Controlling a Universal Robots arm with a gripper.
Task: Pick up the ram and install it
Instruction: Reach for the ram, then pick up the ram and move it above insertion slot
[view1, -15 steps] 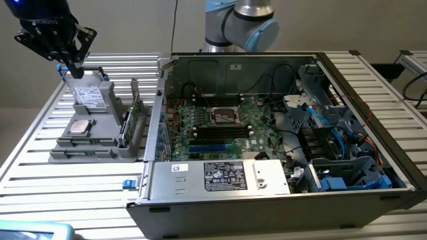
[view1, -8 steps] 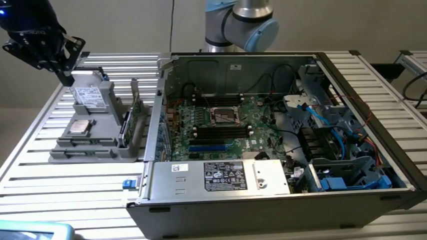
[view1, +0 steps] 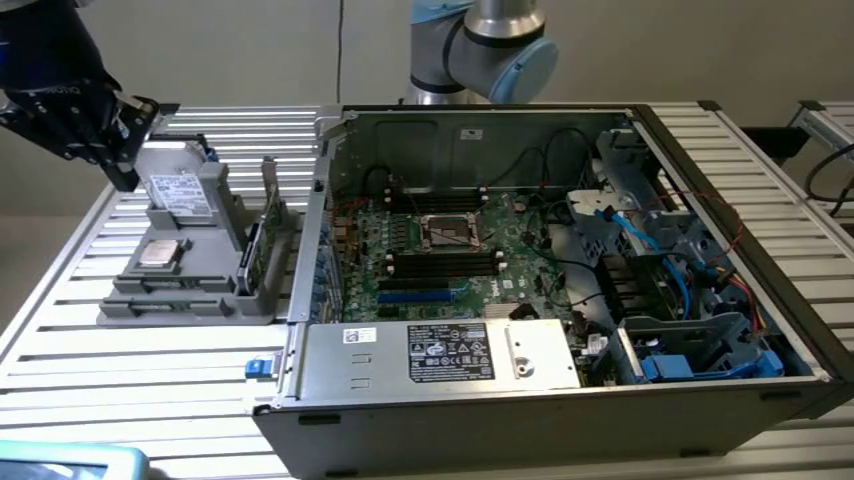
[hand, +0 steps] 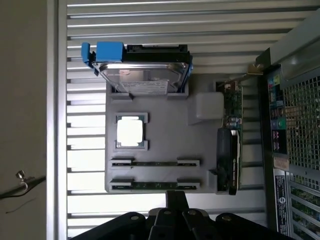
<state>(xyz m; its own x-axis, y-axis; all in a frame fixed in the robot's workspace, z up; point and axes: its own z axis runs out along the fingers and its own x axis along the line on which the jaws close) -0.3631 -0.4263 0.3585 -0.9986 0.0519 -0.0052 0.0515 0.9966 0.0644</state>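
I look down through the wrist view at the grey plastic tray that sits on the silver slatted bench. The ram is a long, thin green stick. It stands on its edge in a slot in that tray. A second thin green stick just like it stands in the next slot, side by side with the first. Both sticks run across the tray, the same way as the long side of the silver hard drive with the blue clip. The square silver chip lies between the hard drive and the two sticks.

My black hand hangs above the tray and touches nothing. I see nothing held in it. It is shut. In this view the sticks are the things nearest to the hand, and the ram is the closer of the two. Its long side lies across in front of the hand and does not point at it.

In the exterior view the hand is up over the tray, on that view's left. The open dark grey computer box sits just beside the tray, on that view's right. The black memory slots inside it are well apart from the ram.
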